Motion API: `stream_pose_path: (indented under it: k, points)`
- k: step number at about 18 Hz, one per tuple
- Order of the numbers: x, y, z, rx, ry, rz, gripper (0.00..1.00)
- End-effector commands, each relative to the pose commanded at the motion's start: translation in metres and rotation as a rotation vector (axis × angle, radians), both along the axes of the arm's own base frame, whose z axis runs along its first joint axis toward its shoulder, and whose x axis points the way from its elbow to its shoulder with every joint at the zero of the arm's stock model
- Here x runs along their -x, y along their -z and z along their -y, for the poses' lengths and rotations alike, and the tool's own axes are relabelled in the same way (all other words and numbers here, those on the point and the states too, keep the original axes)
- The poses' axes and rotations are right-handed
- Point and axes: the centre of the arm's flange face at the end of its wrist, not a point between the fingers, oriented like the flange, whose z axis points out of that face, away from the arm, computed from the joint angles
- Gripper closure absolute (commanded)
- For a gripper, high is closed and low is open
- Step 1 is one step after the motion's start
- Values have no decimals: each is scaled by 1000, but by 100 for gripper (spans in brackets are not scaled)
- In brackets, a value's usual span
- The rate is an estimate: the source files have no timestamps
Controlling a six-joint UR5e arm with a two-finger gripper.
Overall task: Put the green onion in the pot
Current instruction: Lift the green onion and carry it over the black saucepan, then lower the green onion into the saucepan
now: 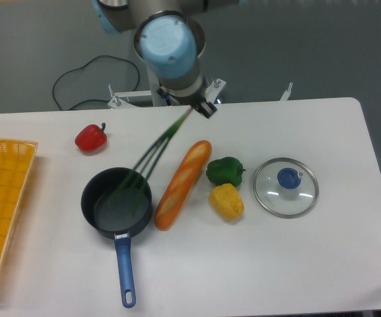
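Observation:
My gripper (199,106) hangs above the table's back middle, shut on the pale end of the green onion (152,157). The onion's dark green stalks slant down and to the left through the air, blurred by motion. Their loose tips reach over the open mouth of the pot (116,201), a dark round saucepan with a long blue handle (125,272) pointing to the front edge. Whether the tips touch the pot's inside I cannot tell.
A bread loaf (183,183) lies just right of the pot. A green pepper (225,171) and a yellow pepper (226,201) sit beside it, then a glass lid (286,187). A red pepper (91,137) is at back left, a yellow basket (2,198) at the left edge.

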Motion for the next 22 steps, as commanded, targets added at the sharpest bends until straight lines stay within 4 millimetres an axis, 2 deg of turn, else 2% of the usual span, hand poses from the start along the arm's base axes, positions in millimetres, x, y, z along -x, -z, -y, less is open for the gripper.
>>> stream_pose_path:
  k: [3,6,8,12,14,22]
  points:
    - [-17,10,-10,20,11,-3,100]
    - [-18,21,-14,39,-4,1,100]
    - [-25,29,-22,53,-6,-4,100]
    - [-24,39,-27,72,-21,-12,100]
    - [-31,43,-32,88,-2,-29,100]
    - [-21,64,-44,143,-29,-69,100]
